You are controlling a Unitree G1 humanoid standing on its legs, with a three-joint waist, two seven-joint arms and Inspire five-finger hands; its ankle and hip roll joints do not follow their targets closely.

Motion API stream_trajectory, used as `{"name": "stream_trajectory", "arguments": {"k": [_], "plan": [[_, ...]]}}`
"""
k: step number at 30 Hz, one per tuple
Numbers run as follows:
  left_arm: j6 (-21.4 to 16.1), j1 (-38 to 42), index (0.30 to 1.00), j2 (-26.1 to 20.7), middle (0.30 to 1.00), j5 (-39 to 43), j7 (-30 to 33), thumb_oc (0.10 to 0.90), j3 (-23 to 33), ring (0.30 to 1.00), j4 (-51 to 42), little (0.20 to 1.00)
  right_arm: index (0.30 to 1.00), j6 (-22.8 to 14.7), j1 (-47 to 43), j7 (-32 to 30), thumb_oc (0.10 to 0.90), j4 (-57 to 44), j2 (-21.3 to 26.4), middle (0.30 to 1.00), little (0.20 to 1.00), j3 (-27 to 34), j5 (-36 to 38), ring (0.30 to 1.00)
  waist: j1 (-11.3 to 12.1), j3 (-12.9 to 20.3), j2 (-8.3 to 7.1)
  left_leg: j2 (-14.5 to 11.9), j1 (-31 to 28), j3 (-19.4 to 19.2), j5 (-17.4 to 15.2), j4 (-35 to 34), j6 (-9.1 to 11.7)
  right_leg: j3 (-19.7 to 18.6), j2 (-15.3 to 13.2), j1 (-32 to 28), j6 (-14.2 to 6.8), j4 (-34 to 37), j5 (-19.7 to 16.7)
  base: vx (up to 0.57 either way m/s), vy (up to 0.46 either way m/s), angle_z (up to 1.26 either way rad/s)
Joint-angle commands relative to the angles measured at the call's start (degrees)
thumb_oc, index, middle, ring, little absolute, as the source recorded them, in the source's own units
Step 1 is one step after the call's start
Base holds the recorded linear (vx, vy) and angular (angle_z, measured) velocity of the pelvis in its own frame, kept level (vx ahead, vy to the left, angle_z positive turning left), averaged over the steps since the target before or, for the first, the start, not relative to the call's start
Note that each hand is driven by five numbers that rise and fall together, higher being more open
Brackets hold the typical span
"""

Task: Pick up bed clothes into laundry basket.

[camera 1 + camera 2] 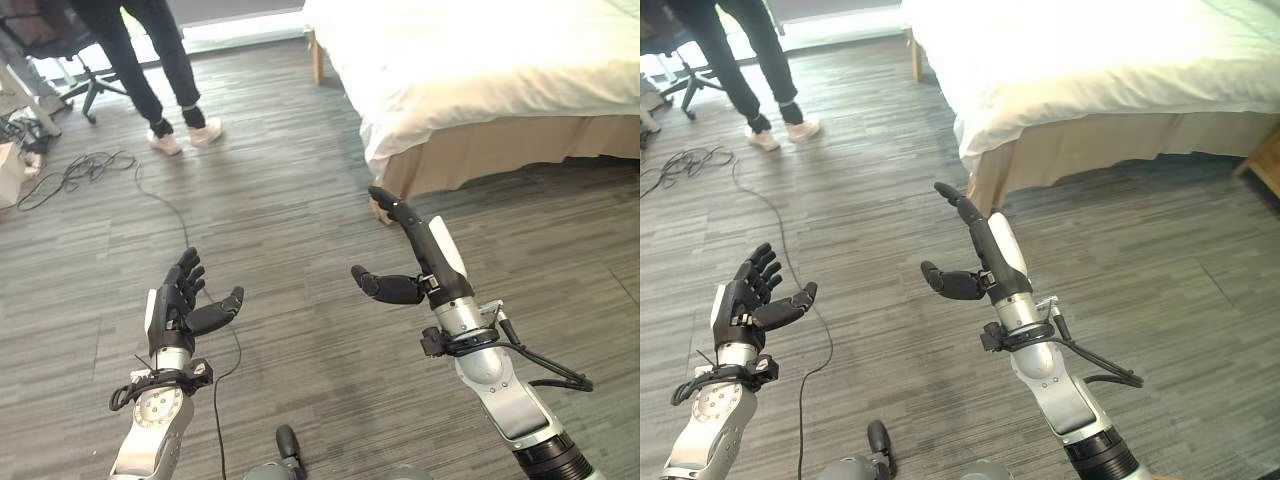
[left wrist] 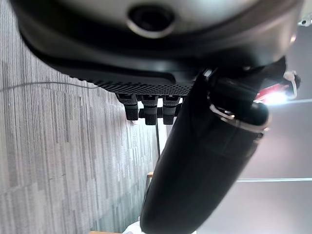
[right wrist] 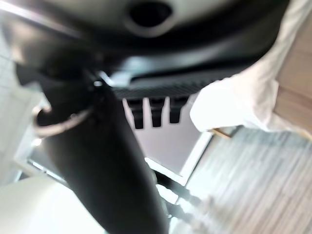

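A bed [image 1: 470,60] with a white cover draped over a tan skirt [image 1: 500,150] stands at the upper right, its near corner just beyond my right hand. That right hand [image 1: 415,245] is raised over the wood floor, fingers straight and pointing at the bed corner, thumb out to the side, holding nothing. Lower left, my left hand [image 1: 180,300] hovers with relaxed, spread fingers and nothing in it. In the right wrist view the white bed cover [image 3: 234,102] hangs past the fingers [image 3: 153,114]. The left wrist view shows its fingers [image 2: 148,109] over bare floor.
A person in dark trousers [image 1: 150,60] stands at the upper left beside an office chair [image 1: 60,50]. Loose cables [image 1: 75,170] lie on the grey plank floor at left. A wooden piece of furniture [image 1: 1265,160] sits at the right edge.
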State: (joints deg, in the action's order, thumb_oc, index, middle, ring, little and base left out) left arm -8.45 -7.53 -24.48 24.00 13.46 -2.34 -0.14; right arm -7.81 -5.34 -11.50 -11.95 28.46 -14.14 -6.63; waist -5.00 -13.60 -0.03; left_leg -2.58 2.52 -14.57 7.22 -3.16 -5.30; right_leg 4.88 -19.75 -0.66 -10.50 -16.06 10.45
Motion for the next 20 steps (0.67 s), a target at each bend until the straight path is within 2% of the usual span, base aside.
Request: {"name": "stream_trajectory", "arguments": {"k": [1, 2, 3, 4, 5, 6, 7, 13, 20], "plan": [[-4.50, 1.73, 0.900, -4.48, 0.900, -3.33, -1.89, 0.800, 3.35, 0.900, -6.36, 0.900, 0.900, -3.32, -3.27, -2.92, 0.800, -2.34, -1.12, 0.900, 0.900, 7.37, 1.39, 0.900, -0.92, 2.27, -2.63, -6.35, -2.87, -0.32, -7.14, -1.84, 9.48, -6.92, 5.47, 2.92, 0.33, 9.24, -11.66, 0.34, 0.044, 1.48], [-3.66, 1.59, 0.900, -3.94, 0.900, -4.74, -3.11, 0.800, 3.10, 0.900, -6.40, 0.900, 0.900, -2.33, 0.25, -3.13, 0.800, -1.37, -1.78, 0.900, 0.900, 10.45, 2.67, 0.900, -2.22, 2.06, -3.09, -4.70, -3.76, 2.30, -8.50, -1.84, 8.88, -10.84, 9.55, 4.58, 1.42, 13.00, -10.16, 0.27, -0.002, 1.46], [-3.64, 1.91, 0.900, -3.79, 0.900, -4.66, -3.85, 0.800, 3.32, 0.900, -6.51, 0.900, 0.900, -2.30, 3.12, -3.39, 0.800, -1.85, -2.13, 0.900, 0.900, 13.05, 4.28, 0.900, -2.64, 2.10, -3.68, -3.65, -3.82, 3.45, -9.02, -1.84, 8.61, -12.82, 10.35, 3.93, 1.82, 14.91, -10.00, 0.21, -0.002, 1.48], [-3.63, 1.91, 0.900, -3.90, 0.900, -4.63, -3.91, 0.800, 3.03, 0.900, -6.50, 0.900, 0.900, -2.18, 3.69, -3.22, 0.800, -2.29, -2.18, 0.900, 0.900, 13.44, 4.41, 0.900, -2.43, 2.15, -3.76, -3.52, -3.97, 3.51, -9.14, -1.84, 8.54, -12.74, 10.18, 3.57, 1.77, 15.25, -10.03, 0.15, -0.125, 1.58], [-3.22, 2.78, 0.900, -2.86, 0.900, -4.97, -4.77, 0.800, 3.47, 0.900, -7.64, 0.900, 0.900, -1.08, 6.42, -3.56, 0.800, -1.56, -3.53, 0.900, 0.900, 17.77, 5.85, 0.900, -3.55, 3.04, -4.71, -3.00, -4.75, 3.19, -9.89, -1.84, 8.57, -12.73, 9.78, 3.12, 1.00, 16.86, -12.09, 0.16, -0.151, 1.20], [-4.56, 2.98, 0.900, -3.95, 0.900, -3.33, -4.19, 0.800, 6.46, 0.900, -6.74, 0.900, 0.900, -1.21, 7.47, -3.17, 0.800, -0.88, -3.70, 0.900, 0.900, 20.20, 6.83, 0.900, -3.18, 3.76, -4.48, -3.05, -4.91, 3.07, -10.04, -1.84, 8.64, -12.74, 9.81, 2.83, 0.56, 18.08, -13.07, 0.21, -0.183, 0.62], [-4.84, 4.21, 0.900, -4.00, 0.900, -2.98, -3.92, 0.800, 6.60, 0.900, -8.33, 0.900, 0.900, -0.98, 7.70, -3.51, 0.800, -0.11, -4.03, 0.900, 0.900, 21.34, 7.47, 0.900, -3.53, 4.61, -4.47, -3.34, -5.13, 2.59, -10.38, -1.84, 8.69, -12.41, 9.72, 2.65, 0.39, 19.10, -13.57, 0.16, -0.103, 0.04], [-3.81, 5.79, 0.900, -1.07, 0.900, -9.32, -2.25, 0.800, 2.37, 0.900, -9.94, 0.900, 0.900, -2.79, 8.08, -4.54, 0.800, 2.96, -4.46, 0.900, 0.900, 22.72, 10.24, 0.900, -2.38, 7.23, -3.92, -4.76, -6.92, 2.07, -11.10, -1.84, 9.09, -10.18, 10.11, 0.85, 0.37, 21.06, -12.89, 0.14, -0.062, 0.01], [-3.51, 2.74, 0.900, 1.13, 0.900, -8.75, -1.86, 0.800, 2.44, 0.900, -10.35, 0.900, 0.900, -2.54, 10.38, -4.23, 0.800, 3.25, -4.79, 0.900, 0.900, 21.69, 10.09, 0.900, -1.53, 7.97, -3.28, -5.48, -7.55, 3.08, -11.00, -1.84, 9.77, -8.23, 10.35, -0.80, 0.91, 21.06, -12.01, 0.06, -0.024, 0.07]]}}
